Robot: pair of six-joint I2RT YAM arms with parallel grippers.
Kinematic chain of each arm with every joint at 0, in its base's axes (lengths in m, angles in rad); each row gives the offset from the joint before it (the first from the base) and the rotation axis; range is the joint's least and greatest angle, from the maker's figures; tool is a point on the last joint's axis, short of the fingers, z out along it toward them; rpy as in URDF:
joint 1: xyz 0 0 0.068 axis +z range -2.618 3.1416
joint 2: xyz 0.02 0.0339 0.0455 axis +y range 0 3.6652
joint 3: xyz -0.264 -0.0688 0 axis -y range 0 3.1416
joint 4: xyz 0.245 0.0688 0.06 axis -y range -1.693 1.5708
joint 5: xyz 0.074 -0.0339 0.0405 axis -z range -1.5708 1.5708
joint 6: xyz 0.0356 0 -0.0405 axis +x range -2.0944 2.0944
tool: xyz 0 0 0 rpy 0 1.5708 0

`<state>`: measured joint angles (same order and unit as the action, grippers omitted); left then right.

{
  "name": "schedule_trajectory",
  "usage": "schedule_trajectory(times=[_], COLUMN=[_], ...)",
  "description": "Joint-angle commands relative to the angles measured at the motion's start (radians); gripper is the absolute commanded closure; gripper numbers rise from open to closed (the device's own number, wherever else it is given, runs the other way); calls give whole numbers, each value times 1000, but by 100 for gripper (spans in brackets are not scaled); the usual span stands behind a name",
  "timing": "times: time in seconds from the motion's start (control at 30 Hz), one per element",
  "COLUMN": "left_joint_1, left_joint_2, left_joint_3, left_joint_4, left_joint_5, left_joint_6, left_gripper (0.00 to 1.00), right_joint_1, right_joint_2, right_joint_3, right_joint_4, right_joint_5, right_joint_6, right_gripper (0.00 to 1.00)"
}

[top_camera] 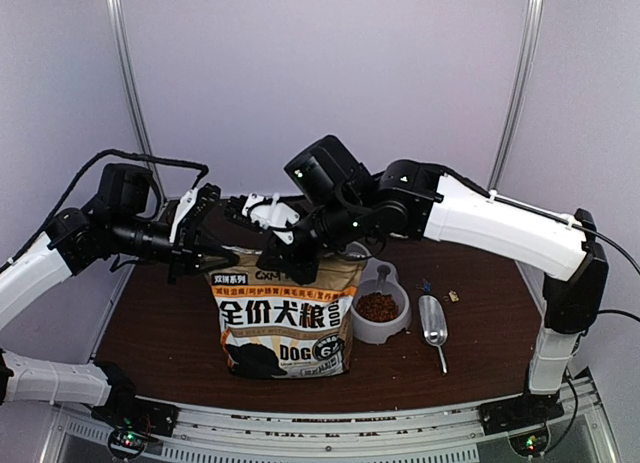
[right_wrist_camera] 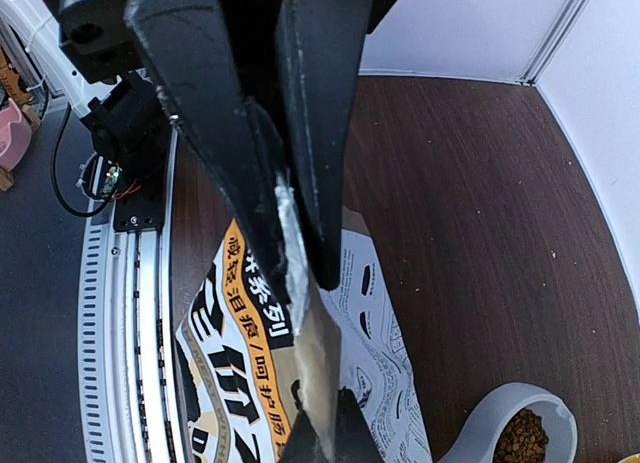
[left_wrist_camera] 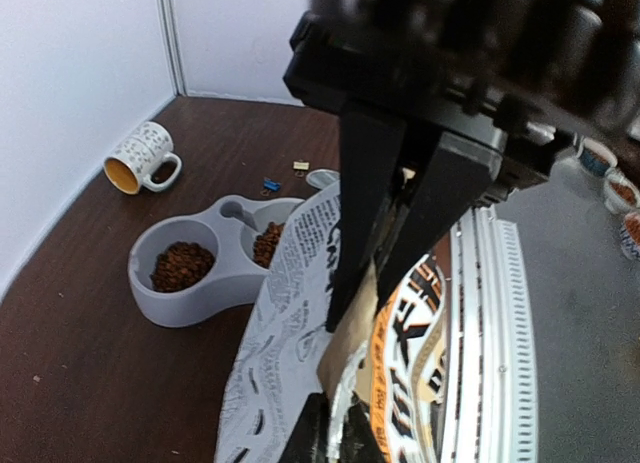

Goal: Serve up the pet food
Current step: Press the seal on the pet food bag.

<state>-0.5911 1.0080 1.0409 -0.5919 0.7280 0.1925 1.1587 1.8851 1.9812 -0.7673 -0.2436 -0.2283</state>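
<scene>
The left hand (top_camera: 218, 245) and right hand (top_camera: 288, 261) clamp the bag (top_camera: 285, 323) top. The pet food (top_camera: 378, 306) lies in the bowl (top_camera: 392, 331), lower right of both.

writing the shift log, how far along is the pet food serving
Done: kibble lies in both halves of the bowl, and the scoop lies beside it. In hand: left fingers and right fingers pinch the top edge of the upright bag. Left: probably closing the bag; whether more kibble is due I cannot tell.

I see the bag (top_camera: 285, 318) at frame centre, the bowl (top_camera: 382, 334) holding pet food (top_camera: 377, 306) just right of it, and the scoop (top_camera: 433, 321) rightmost.
</scene>
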Motion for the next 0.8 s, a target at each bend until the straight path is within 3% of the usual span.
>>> schedule_trajectory(times=[0.0,0.07,0.23,0.37,0.63,0.77], left_joint_1=[-6,-6,-6,-6,-7,-7], left_joint_2=[-4,-10,-14,-19,-37,-53], left_joint_3=[4,2,-7,-9,-16,-19], left_joint_4=[44,47,66,77,89,90], left_joint_5=[-41,-36,-17,-6,-32,-51], left_joint_6=[17,18,8,-1,-7,-6], left_gripper=[100,100,100,100,100,100], right_joint_1=[-11,-11,-7,4,20,14], right_joint_2=[-57,-58,-49,-23,1,-34], right_joint_3=[-5,-12,-24,-3,19,-35], right_joint_4=[98,114,154,145,41,7], right_joint_5=[-26,-37,-51,-29,38,88], right_joint_6=[25,31,40,22,-48,-71], right_gripper=[100,99,81,75,74,81])
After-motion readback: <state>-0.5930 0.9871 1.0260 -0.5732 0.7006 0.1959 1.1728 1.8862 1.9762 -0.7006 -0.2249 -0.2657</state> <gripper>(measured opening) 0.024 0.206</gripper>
